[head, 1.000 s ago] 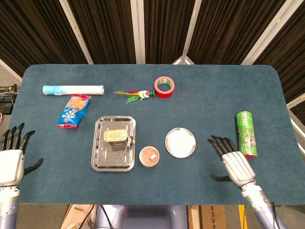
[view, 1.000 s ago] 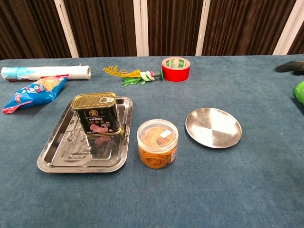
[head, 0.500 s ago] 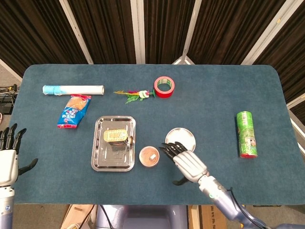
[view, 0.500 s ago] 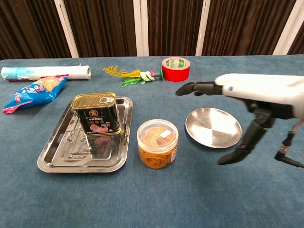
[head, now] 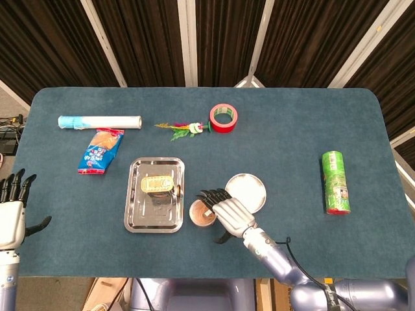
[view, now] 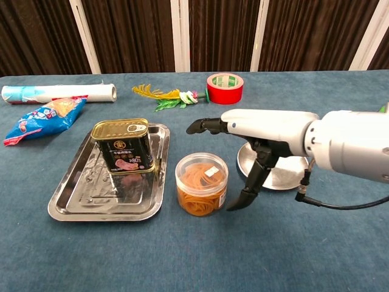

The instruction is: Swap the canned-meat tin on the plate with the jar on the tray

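Hovering open over the jar (view: 201, 184), the right hand (view: 255, 131) spreads its fingers above the lid, thumb beside it. Only the head view shows the left hand (head: 13, 214), open at the desk (head: 292, 142) edge.

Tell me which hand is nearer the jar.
Right. The right hand hangs open just above and beside the jar, thumb down at its side. The left hand stays off at the table's far left edge.
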You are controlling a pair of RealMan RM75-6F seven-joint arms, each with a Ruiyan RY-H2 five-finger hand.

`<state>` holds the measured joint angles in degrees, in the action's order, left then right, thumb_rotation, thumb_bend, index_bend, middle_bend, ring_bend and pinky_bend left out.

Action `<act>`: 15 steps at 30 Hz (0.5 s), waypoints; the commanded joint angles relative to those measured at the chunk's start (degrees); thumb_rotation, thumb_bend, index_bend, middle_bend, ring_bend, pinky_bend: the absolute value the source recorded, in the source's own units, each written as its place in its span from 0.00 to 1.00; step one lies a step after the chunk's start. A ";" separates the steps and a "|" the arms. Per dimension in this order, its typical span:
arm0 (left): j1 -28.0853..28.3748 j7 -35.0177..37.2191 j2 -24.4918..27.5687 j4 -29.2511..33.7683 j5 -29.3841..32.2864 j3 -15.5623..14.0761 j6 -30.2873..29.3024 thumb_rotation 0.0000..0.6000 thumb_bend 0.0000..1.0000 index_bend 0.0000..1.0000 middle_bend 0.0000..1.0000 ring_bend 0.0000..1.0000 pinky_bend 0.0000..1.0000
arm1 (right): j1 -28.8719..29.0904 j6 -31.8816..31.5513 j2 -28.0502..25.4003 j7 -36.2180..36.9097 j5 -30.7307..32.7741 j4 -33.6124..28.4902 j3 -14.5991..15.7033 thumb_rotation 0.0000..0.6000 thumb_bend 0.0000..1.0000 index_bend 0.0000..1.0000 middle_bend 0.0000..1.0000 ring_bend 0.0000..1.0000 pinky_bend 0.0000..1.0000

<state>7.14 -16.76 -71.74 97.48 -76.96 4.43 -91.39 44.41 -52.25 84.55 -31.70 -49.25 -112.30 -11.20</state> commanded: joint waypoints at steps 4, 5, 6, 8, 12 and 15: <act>0.95 0.88 -0.56 -1.63 0.66 0.81 2.48 1.00 0.14 0.13 0.00 0.00 0.00 | 3.09 -1.46 3.04 -1.71 3.89 3.50 0.02 1.00 0.00 0.00 0.02 0.04 0.00; 0.95 0.88 -0.65 -1.73 0.55 0.84 2.51 1.00 0.14 0.13 0.00 0.00 0.00 | 3.35 -1.58 3.27 -1.79 4.24 3.72 0.19 1.00 0.00 0.00 0.02 0.05 0.00; 0.95 0.83 -0.75 -1.83 0.43 0.85 2.55 1.00 0.14 0.13 0.00 0.00 0.00 | 3.61 -1.60 3.49 -1.85 4.54 3.96 0.39 1.00 0.00 0.00 0.03 0.06 0.00; 0.98 0.67 -0.87 -1.94 0.29 0.84 2.71 1.00 0.14 0.13 0.00 0.00 0.00 | 4.07 -1.65 3.86 -1.98 4.93 4.45 0.69 1.00 0.00 0.00 0.04 0.07 0.00; 1.06 0.33 -1.18 -2.08 0.47 0.94 3.29 1.00 0.15 0.13 0.00 0.00 0.00 | 4.76 -1.92 5.24 -1.51 5.11 5.94 1.05 1.00 0.00 0.00 0.09 0.13 0.00; 1.00 0.63 -1.34 -2.17 0.30 1.16 3.24 1.00 0.15 0.13 0.00 0.00 0.00 | 5.27 -1.46 6.71 -0.45 4.97 7.84 1.26 1.00 0.00 0.01 0.13 0.17 0.00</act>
<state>8.17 -16.19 -73.04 95.35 -76.62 5.53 -88.10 49.35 -53.85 90.55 -32.69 -44.13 -105.29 -10.12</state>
